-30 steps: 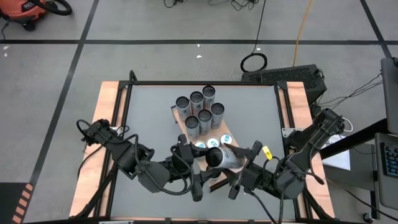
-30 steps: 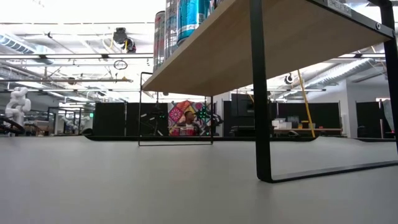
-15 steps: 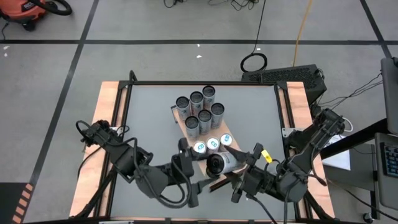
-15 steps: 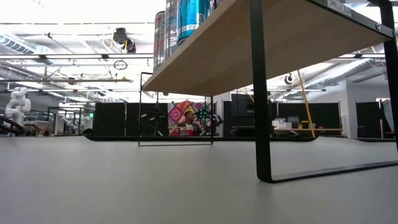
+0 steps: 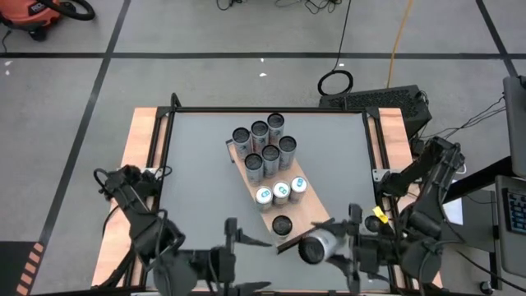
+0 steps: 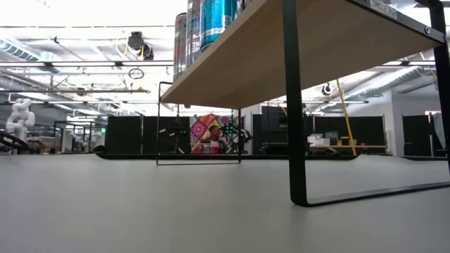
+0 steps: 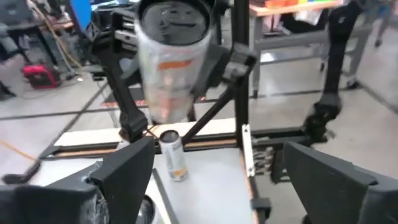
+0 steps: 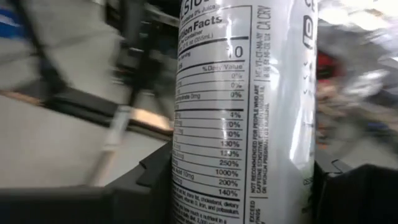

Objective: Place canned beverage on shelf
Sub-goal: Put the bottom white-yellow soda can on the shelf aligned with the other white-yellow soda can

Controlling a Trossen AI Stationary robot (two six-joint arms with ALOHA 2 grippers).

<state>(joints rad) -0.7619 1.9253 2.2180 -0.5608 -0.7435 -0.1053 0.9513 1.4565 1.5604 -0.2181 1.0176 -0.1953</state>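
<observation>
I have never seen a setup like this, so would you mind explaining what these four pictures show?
Two robot arms work at a grey table. One picture looks straight down, one looks level across the tabletop, and two come from cameras on the wrists. A wooden shelf stands on the table with ten cans on top. The right gripper, at the near edge, holds another white can lying sideways. The left gripper is open and holds nothing.

Left gripper [image 5: 233,238] spread wide, right gripper [image 5: 349,238] clamped, both high

Grey concrete floor [image 5: 205,74] with dark tape lines; orange cable [image 5: 400,33].
</observation>
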